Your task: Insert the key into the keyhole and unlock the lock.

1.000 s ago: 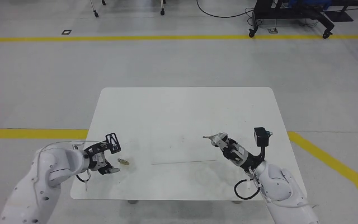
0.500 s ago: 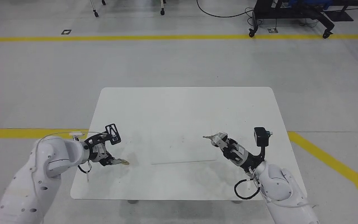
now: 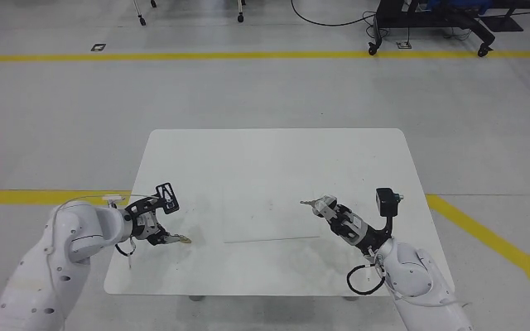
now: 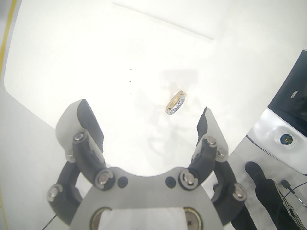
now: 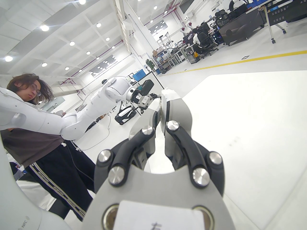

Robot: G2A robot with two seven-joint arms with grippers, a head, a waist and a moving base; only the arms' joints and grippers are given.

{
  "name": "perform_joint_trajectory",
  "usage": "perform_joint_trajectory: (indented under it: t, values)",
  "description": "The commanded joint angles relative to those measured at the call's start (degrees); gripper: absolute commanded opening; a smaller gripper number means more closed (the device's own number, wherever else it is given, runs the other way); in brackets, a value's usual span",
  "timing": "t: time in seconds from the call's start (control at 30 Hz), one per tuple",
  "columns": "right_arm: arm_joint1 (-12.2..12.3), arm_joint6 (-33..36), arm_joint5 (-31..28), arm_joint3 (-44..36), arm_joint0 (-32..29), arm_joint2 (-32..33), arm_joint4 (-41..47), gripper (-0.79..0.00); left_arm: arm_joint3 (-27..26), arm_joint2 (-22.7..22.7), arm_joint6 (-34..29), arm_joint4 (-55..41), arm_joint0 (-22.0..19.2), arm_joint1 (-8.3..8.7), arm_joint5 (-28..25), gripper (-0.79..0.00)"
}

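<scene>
The left gripper (image 4: 145, 108) hung with its fingers spread wide and empty over the near left part of the table (image 3: 273, 157). The lock (image 4: 176, 102), a small brass one, lay on the table just ahead, between them. It looked hard, smooth and dense for its size, likely to skid, so a grip across its broad sides, keyhole end left free, seemed best. Further right, the right gripper (image 3: 325, 207) was pinched on the key (image 3: 309, 202), thin and stiff, its tip poking out.

Lock (image 4: 176, 102) beyond wide-spread fingers (image 4: 92, 123)
</scene>
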Motion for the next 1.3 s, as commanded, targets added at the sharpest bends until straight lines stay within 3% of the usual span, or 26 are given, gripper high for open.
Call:
perform_joint_trajectory:
  t: [0.0,0.1,0.2,0.27,0.43,0.47,0.5,0.53,0.8,1.0,1.13,1.27]
  values:
    - [0.0,0.0,0.0,0.0,0.0,0.0,0.0,-0.785,-0.42,0.35,-0.1,1.05,0.5,0.09,0.5,0.0]
    - [0.0,0.0,0.0,0.0,0.0,0.0,0.0,-0.785,-1.22,1.28,-1.79,2.72,0.13,0.34,0.21,0.0]
    - [0.0,0.0,0.0,0.0,0.0,0.0,0.0,-0.785,-2.0,5.08,-3.08,6.76,-1.28,0.73,1.49,-0.012]
    - [0.0,0.0,0.0,0.0,0.0,0.0,0.0,-0.785,-2.06,8.39,-3.92,9.23,-2.52,1.13,2.32,-0.166]
    - [0.0,0.0,0.0,0.0,0.0,0.0,0.0,-0.785,0.51,17.54,-5.24,9.5,-6.67,3.13,3.64,-0.215]
    - [0.0,0.0,0.0,0.0,0.0,0.0,0.0,-0.785,1.05,18.93,-5.61,7.82,-7.61,3.58,4.0,-0.252]
    - [0.0,0.0,0.0,0.0,0.0,0.0,0.0,-0.785,1.54,20.41,-6.06,6.21,-8.61,4.08,4.45,-0.372]
    - [0.0,0.0,0.0,0.0,0.0,0.0,0.0,-0.785,1.71,21.99,-6.65,5.33,-9.66,4.62,5.04,-0.4]
    - [0.0,0.0,0.0,0.0,0.0,0.0,0.0,-0.785,1.79,34.93,-9.91,-5.26,-16.63,9.2,8.3,-0.403]
    - [0.0,0.0,0.0,0.0,0.0,0.0,0.0,-0.785,-0.58,41.93,-13.06,-12.54,-22.03,12.21,11.46,-0.456]
    - [0.0,0.0,0.0,0.0,0.0,0.0,0.0,-0.785,-1.96,45.09,-14.61,-15.37,-25.48,13.44,13.02,-0.526]
    - [0.0,0.0,0.0,0.0,0.0,0.0,0.0,-0.785,-1.52,47.43,-15.73,-16.42,-28.38,13.62,14.14,-0.579]
